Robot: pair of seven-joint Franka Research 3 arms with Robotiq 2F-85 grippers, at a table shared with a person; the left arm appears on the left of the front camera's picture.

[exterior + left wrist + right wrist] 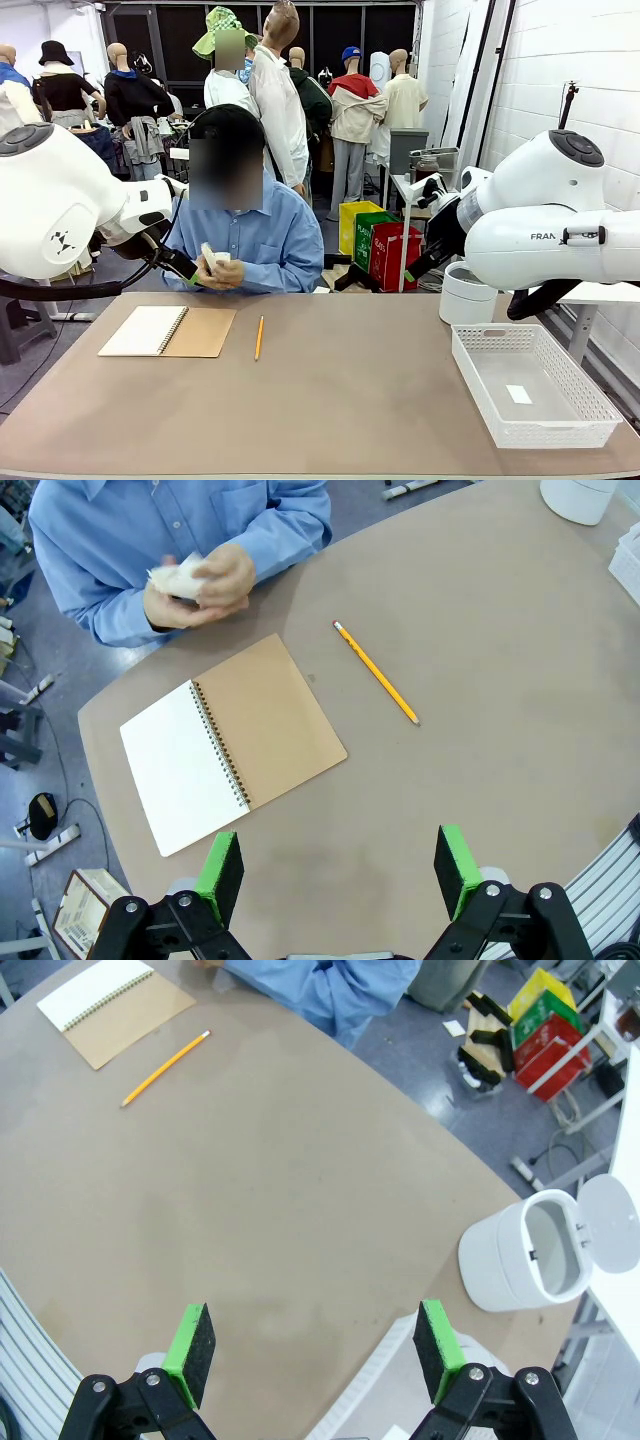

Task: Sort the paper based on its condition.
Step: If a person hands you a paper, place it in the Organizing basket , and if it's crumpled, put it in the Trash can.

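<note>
Paper [175,577] crumpled between person's hands [222,578].

Table layout seen from the front, person at the far side.

On the table [340,410], the open notebook [167,331] lies at centre left of the frame, with the pencil [259,338] just to its right, not touching it. The basket [535,385] sits at lower right with a small tag [518,394] lying in it; the bin [467,293] stands behind the basket, at the table's far right edge. Behind the notebook, left of centre, the person [255,235] holds the paper [212,260] above the table's far edge.
</note>
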